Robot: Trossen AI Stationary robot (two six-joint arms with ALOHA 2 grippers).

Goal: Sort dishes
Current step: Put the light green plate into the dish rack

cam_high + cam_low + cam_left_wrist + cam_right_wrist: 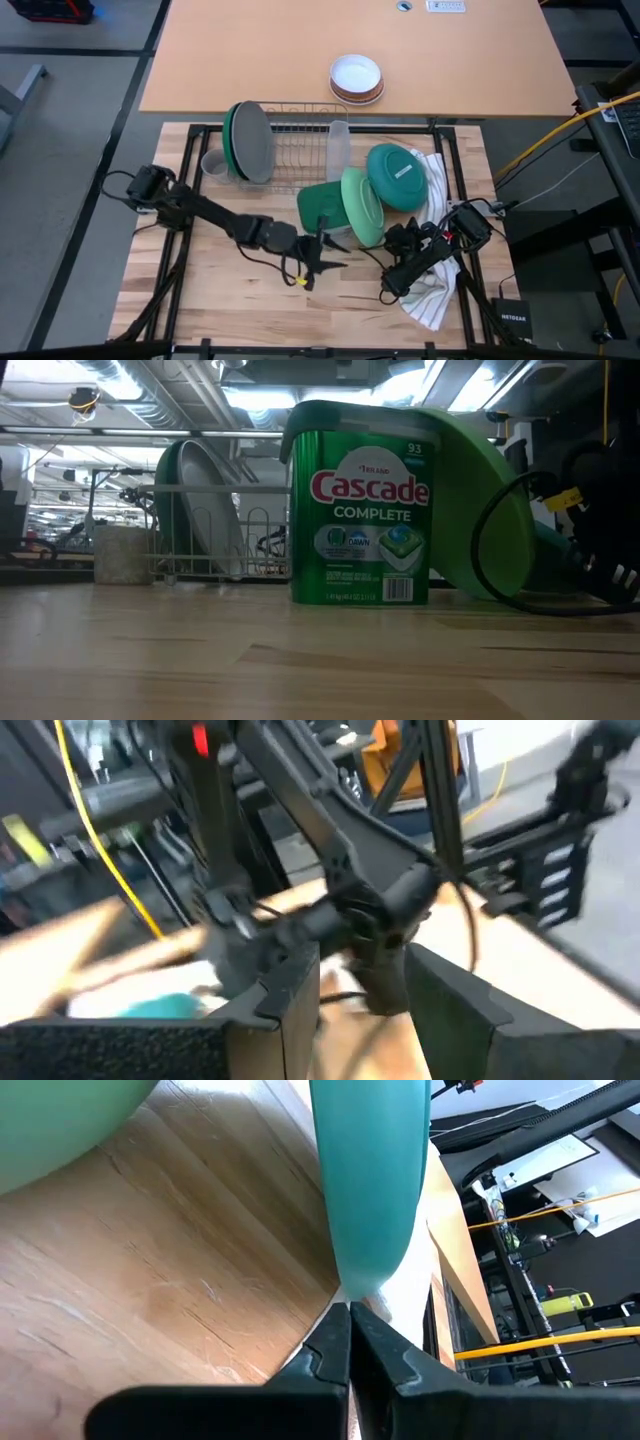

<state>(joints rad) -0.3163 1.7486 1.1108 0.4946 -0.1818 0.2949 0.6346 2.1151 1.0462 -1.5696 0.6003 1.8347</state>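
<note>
Two plates [250,140] already stand in the rack [300,150]; the light green plate [362,207] and teal plate [398,176] lean unsorted on the desk [220,280]. Left end effector [318,258] hangs released, empty, mid-desk; right end effector [392,292] hovers clenched, empty, by the towel [428,300].

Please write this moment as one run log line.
left gripper: open, empty, over table | right gripper: shut, raised beside towel | rack: grey plate | teal plate: unsorted

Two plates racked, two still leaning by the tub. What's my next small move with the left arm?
Probably swing the left end effector, open and empty, toward the light green plate leaning on the green tub; it is the nearest unracked dish. The right end effector hovers shut beside the towel.
</note>
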